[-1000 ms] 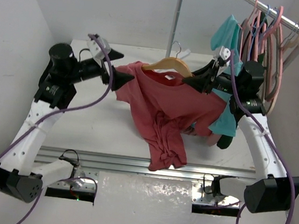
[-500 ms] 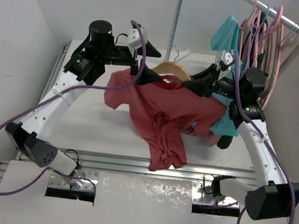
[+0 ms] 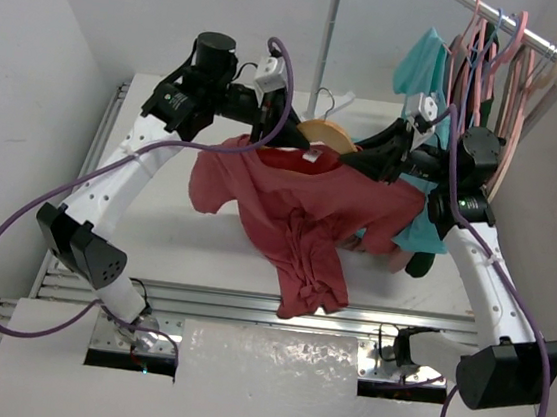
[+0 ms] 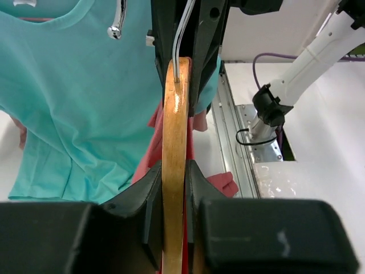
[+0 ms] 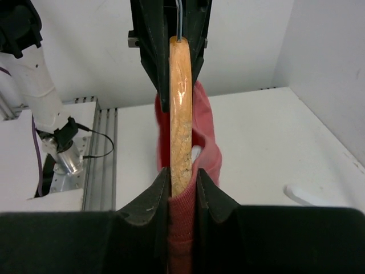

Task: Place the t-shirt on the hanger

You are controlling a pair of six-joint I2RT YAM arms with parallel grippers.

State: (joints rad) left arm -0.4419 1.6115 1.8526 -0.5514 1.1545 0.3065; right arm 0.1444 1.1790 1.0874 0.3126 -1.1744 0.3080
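a coral-red short-sleeved t-shirt (image 3: pixel 303 211) trails in a bunched heap toward the near edge of the white table (image 3: pixel 155 235), its collar lifted onto a light-brown wooden clothes hanger (image 3: pixel 327 132) held above the surface. the left gripper (image 4: pixel 174 168) is clamped tight on the hanger's bare wood. facing it, the right gripper (image 5: pixel 182 174) pinches the same bar with red cloth caught between its fingers. behind them a teal shirt (image 3: pixel 420 69) and pink hangers (image 3: pixel 481 66) hang from a metal rail (image 3: pixel 502 13). the left sleeve sags loose, so the shirt looks only partly seated. its hanging weight could drag it off the hanger. two arms pulling unevenly could also twist the hanger free.
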